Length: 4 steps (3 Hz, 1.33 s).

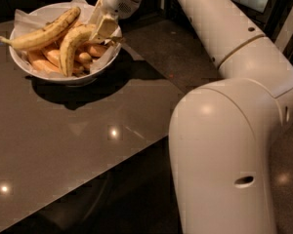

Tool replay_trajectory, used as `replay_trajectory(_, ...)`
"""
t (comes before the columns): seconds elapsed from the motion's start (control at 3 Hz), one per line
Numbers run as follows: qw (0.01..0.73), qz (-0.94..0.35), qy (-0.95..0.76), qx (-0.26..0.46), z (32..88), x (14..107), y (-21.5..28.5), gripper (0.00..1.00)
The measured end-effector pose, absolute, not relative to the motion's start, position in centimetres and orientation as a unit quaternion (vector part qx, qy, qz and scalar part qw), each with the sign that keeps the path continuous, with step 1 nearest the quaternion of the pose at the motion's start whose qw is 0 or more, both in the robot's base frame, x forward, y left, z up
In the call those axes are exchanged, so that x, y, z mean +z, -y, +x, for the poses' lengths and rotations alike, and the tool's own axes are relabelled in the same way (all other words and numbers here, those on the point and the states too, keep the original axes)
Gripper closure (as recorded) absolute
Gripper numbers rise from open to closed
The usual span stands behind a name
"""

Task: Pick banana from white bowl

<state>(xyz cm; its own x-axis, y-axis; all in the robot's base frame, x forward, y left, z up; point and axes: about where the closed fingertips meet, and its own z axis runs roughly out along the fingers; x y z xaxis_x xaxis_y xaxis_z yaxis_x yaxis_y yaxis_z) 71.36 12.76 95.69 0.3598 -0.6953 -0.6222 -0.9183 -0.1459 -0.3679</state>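
The white bowl [49, 77] lined with crinkled paper stands at the table's far left. In it the strongly curved yellow banana [70, 48] lies with its upper end at the bowl's right side. My gripper [102, 27] reaches down over the bowl's right rim and is shut on that upper end. The banana's lower tip still rests among the other fruit.
A straighter, brown-flecked long banana [41, 33] lies across the bowl's back. Short orange bananas [41, 61] lie under it. The dark glossy table [88, 140] ends at a front-right edge. My own large white arm [234, 130] fills the right side.
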Motion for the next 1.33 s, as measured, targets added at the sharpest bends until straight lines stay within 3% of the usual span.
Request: replay_trajectory(1.33, 0.434, -0.715, -0.523, 0.168, 66.1, 100.7, -10.8, 1.0)
